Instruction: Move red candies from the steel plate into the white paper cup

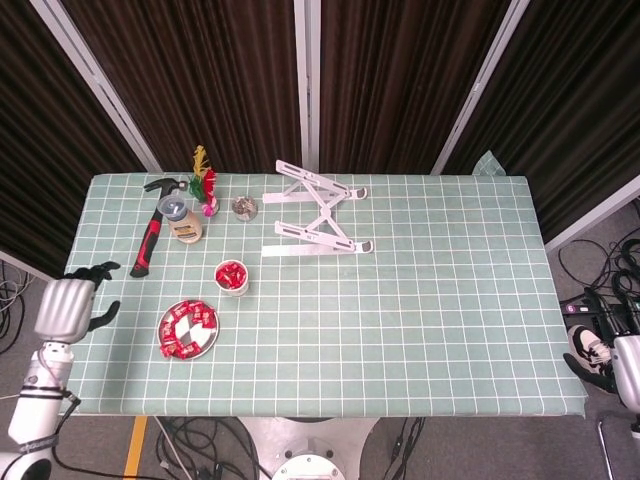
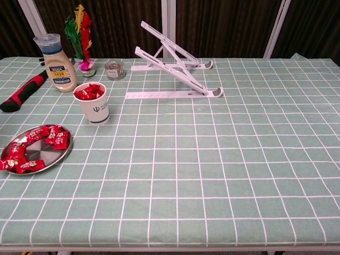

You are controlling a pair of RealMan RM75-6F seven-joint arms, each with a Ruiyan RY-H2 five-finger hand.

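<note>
The cup (image 2: 96, 103), white paper with a small dark logo on its side, stands upright on the counter (image 2: 212, 159) and is heaped to the rim with red wrapped candies (image 2: 88, 92). Near it, toward the counter's front-left, lies the plate (image 2: 35, 156), round, shallow, shiny steel. More red candies (image 2: 53, 136) lie on the plate along its far and left sides, leaving its middle and near-right part bare.

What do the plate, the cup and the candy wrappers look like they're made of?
Plate: bare metal, likely steel, with a shiny grey sheen. Cup: matte white paper, it seems, with a small blue print. Candies: glossy red wrappers, probably plastic film or foil, crinkled and catching light.
</note>
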